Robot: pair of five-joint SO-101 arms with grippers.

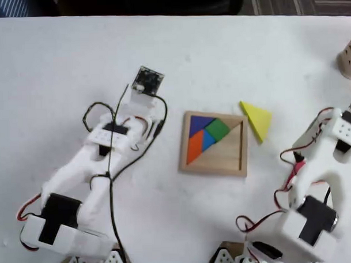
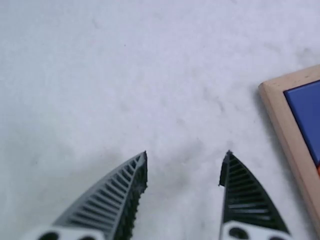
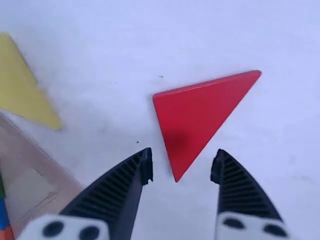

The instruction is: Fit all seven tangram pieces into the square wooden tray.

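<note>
The square wooden tray (image 1: 229, 157) lies mid-table with a dark blue piece (image 1: 199, 125), a green piece (image 1: 218, 128), a light blue piece (image 1: 208, 141) and an orange piece (image 1: 194, 147) in its left half. A yellow triangle (image 1: 258, 119) lies on the table off the tray's far right corner. In the right wrist view a red triangle (image 3: 199, 114) lies flat, one point between the tips of my open right gripper (image 3: 183, 152); the yellow triangle (image 3: 21, 91) is beside it. My left gripper (image 2: 186, 156) stands open over bare table, left of the tray's corner (image 2: 278, 102).
A wooden object (image 1: 349, 59) stands at the table's far right edge. Loose cables (image 1: 110, 168) trail along the left arm. The right arm (image 1: 315, 178) stands just right of the tray. White table stretches behind and to the left.
</note>
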